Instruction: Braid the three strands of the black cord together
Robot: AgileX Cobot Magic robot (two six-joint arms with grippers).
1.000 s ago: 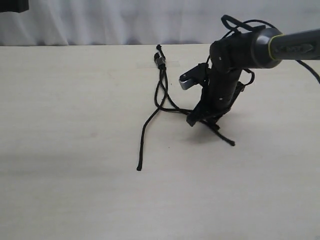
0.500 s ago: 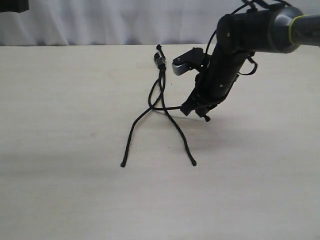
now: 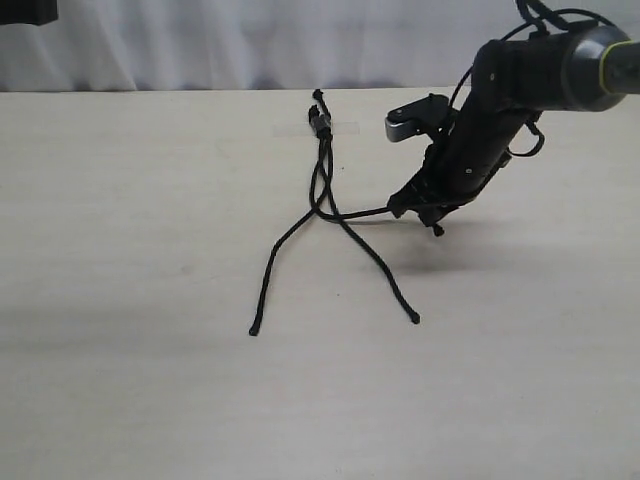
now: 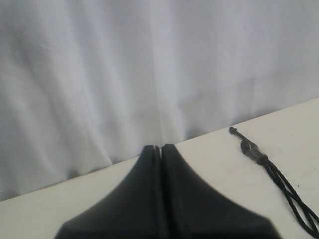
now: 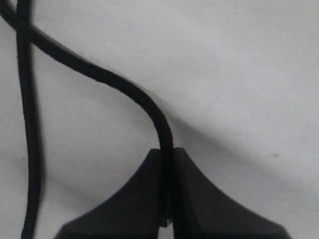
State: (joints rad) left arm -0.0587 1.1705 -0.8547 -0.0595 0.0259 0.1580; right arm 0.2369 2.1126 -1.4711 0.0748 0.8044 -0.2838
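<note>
A thin matte black cord (image 3: 320,122) is lying on the pale wooden table (image 3: 150,250), with its bound head resting at the far side near the middle, in front of the white curtain (image 3: 200,40). Its three strands (image 3: 325,160) are running together toward the near side, then crossing and fanning apart. One is trailing to the near left, another to the near right, and the third strand (image 3: 360,214) is bending off to the right. The right gripper (image 3: 428,212) is pinching that third strand, its fingers pressed together on it just above the table. In the right wrist view the strand is vanishing between the fingers, so its end is hidden. A small dark nub is showing under the gripper in the exterior view, too small to identify. The left gripper (image 4: 160,148) is closed on nothing, its fingers meeting. In the left wrist view the cord is being cut off by the picture's edge.
</note>
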